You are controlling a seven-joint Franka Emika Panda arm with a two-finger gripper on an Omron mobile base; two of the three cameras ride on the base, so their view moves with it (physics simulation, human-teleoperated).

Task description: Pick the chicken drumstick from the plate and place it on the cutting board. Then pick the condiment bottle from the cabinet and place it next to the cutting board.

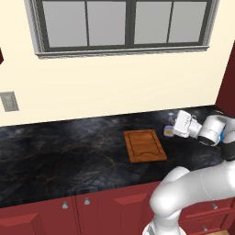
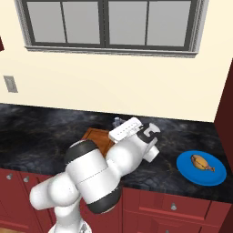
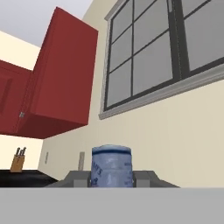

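Observation:
My gripper [image 1: 172,125] is shut on the condiment bottle [image 1: 169,131], whose yellow label and grey cap show just right of the cutting board [image 1: 144,145]. In the hand view the bottle's blue-grey top [image 3: 111,167] sits between the fingers [image 3: 78,178]. The bottle looks upright at counter height; whether it touches the counter I cannot tell. The wooden board is bare. Far to the right the chicken drumstick [image 2: 201,162] lies on the blue plate [image 2: 187,169]. The dark red cabinet [image 1: 227,87] stands at the right edge.
The black stone counter [image 1: 69,147] runs left along the wall under a window [image 1: 124,23]. Red drawers [image 1: 92,206] line its front. In the hand view, red upper cabinets [image 3: 61,78] hang to the left and a knife block [image 3: 17,161] stands far off.

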